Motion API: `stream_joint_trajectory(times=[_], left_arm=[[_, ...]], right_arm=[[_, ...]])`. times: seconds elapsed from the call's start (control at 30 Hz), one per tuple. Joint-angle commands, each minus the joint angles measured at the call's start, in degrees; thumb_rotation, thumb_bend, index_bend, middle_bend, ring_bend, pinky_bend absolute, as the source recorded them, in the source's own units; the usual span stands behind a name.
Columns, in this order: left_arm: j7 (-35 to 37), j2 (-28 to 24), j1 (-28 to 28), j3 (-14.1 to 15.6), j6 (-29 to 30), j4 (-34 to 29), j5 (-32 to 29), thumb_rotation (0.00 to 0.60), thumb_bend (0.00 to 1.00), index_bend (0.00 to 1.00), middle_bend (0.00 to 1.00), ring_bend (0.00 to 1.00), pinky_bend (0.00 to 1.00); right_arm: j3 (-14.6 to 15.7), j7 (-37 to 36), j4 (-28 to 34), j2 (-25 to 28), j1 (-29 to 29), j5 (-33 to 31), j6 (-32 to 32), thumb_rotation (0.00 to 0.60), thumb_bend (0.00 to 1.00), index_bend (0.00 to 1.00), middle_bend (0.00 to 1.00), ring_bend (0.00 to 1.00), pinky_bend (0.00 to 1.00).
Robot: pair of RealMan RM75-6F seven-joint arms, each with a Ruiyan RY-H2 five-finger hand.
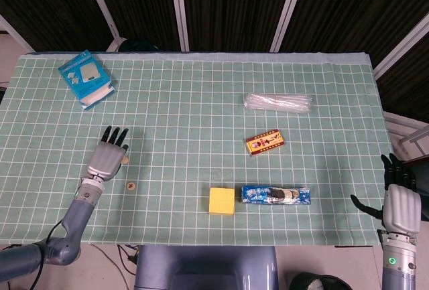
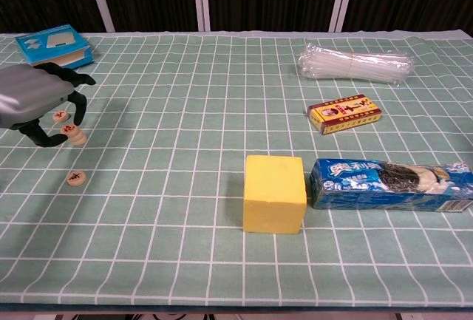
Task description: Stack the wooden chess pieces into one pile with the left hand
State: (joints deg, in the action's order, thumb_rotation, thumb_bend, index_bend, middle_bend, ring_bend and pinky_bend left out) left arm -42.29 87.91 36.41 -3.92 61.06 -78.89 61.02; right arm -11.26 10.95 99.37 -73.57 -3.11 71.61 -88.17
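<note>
The left hand (image 2: 33, 98) hangs low over the left side of the green checked table (image 1: 201, 122), palm down, its dark fingers (image 2: 74, 102) curled downward around a small cluster of wooden chess pieces (image 2: 70, 129). From the chest view, one disc (image 2: 59, 117) sits tilted right under the fingers, and just beside it two more appear piled one on the other. I cannot tell whether the fingertips actually pinch any of them or only cage them. A further single chess piece (image 2: 76, 177) lies flat on the cloth, a little nearer than the cluster and apart from it, with a black mark on top.

The right hand (image 1: 401, 203) is off the table's near right corner, fingers pointing up and spread, holding nothing.

Far left lies a blue box (image 1: 86, 78). Toward the right, a clear packet of plastic sticks (image 2: 353, 63) lies farthest away; nearer is a small yellow and red box (image 2: 344, 113); nearer still a blue snack packet (image 2: 388, 184) lies lengthwise, with a yellow block (image 2: 274, 192) just to its left, close to touching.
</note>
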Motion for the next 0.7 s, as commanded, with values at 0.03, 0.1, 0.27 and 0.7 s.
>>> stream_joint_trajectory(times=[0.03,0.1,0.27,0.7], left_arm=[[-0.17,0.07,0.0,0.0,0.09,0.02,-0.05,0.6,0.34,0.45,0.04,0.0,0.02],[-0.37,0.14,0.01,0.02,0.12,0.06,-0.11,0.6,0.34,0.44,0.04,0.0,0.02],[-0.79,0.32,0.07,0.02,0.17,-0.01,-0.26,0.6,0.34,0.42,0.04,0.0,0.02],[-0.29,-0.47,-0.28,0.26,1.81,-2.11,1.77,0.6,0.34,0.38,0.04,0.0,0.02]], right_arm=[[0.03,0.0,0.0,0.02,0.0,0.03,0.02,0.6,0.23,0.02,0.01,0.0,0.0],[0.04,-0.01,-0.01,0.02,0.0,0.04,0.0,0.6,0.23,0.02,0.01,0.0,0.0],[0.03,-0.02,-0.01,0.02,0.0,0.01,-0.02,0.6,0.23,0.02,0.01,0.0,0.0],[0.03,-0.03,-0.06,0.06,-0.02,-0.02,-0.02,0.6,0.23,0.02,0.01,0.0,0.0]])
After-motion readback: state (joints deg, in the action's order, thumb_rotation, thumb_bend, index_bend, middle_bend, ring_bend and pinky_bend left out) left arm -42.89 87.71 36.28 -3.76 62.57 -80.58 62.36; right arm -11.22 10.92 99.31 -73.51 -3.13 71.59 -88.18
